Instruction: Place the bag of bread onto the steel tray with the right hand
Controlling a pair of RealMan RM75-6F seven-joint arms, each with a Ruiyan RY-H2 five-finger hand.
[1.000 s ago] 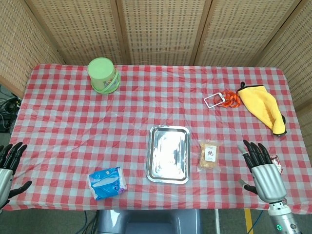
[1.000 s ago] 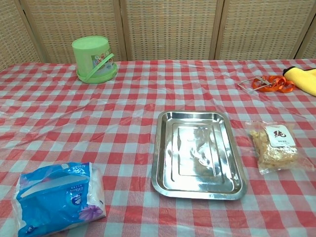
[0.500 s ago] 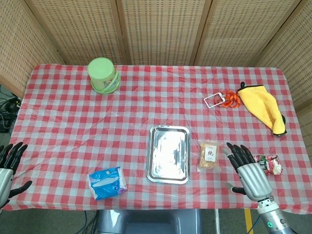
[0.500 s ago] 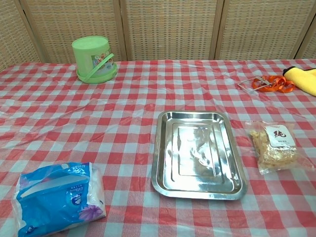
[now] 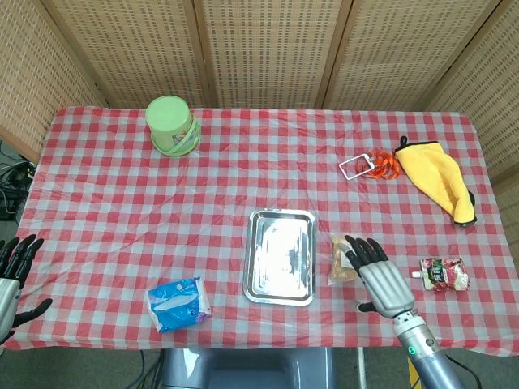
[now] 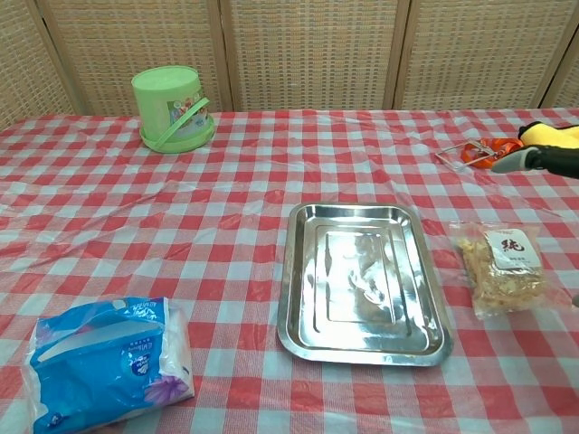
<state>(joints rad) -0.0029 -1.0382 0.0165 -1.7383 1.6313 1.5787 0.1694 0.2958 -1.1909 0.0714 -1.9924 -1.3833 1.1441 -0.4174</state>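
**Right hand spread over the bread bag**

At the lower left edge of the head view, the left hand [image 5: 11, 275] hangs with fingers apart, holding nothing. The steel tray [image 5: 280, 293] lies at lower centre on the checked surface [image 5: 243, 178]. Just right of it lies the bag of bread [image 5: 341, 258], the right hand [image 5: 377, 274] spread wide above it, grasping nothing.
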